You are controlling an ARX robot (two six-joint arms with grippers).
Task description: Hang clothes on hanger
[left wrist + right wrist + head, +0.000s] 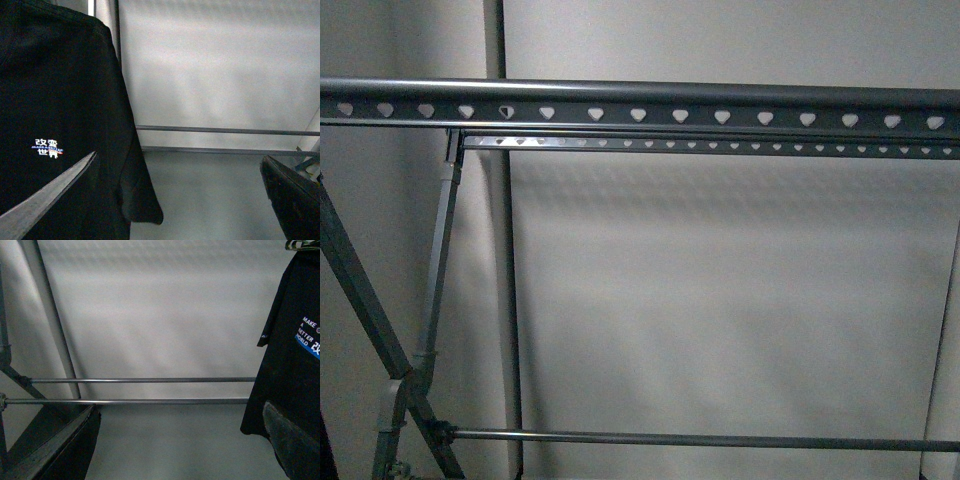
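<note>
T-shirt (60,90): black, hanging loose. It fills one side of the left wrist view, sleeve hem drooping, small white Chinese characters (49,148) on the fabric. In the right wrist view it hangs at the frame edge, with "MAKE A BETTER WORLD" text (309,332) and a blue stripe partly readable. Its top goes up to a small hook-like piece (299,245) (too cropped to say what it is). The shirt shows only in the wrist views.

Left gripper (180,157): fingers spread wide, nothing between them. One grey finger (45,200) overlaps the shirt in the picture; can't tell if it touches. The other, dark finger (295,200) is well apart from the fabric.

Right gripper (180,407): also spread wide, gap empty. One finger (295,440) sits in front of the shirt's lower hem, contact unclear.

Rack (640,100): grey metal. Front view shows the top rail with heart-shaped holes and a second punched rail (720,146) just below and behind it. Slanted legs (360,300) cross at the robot's left, and a thin crossbar (700,439) runs low. Plain pale wall (720,300) behind. Neither arm shows in the front view.
</note>
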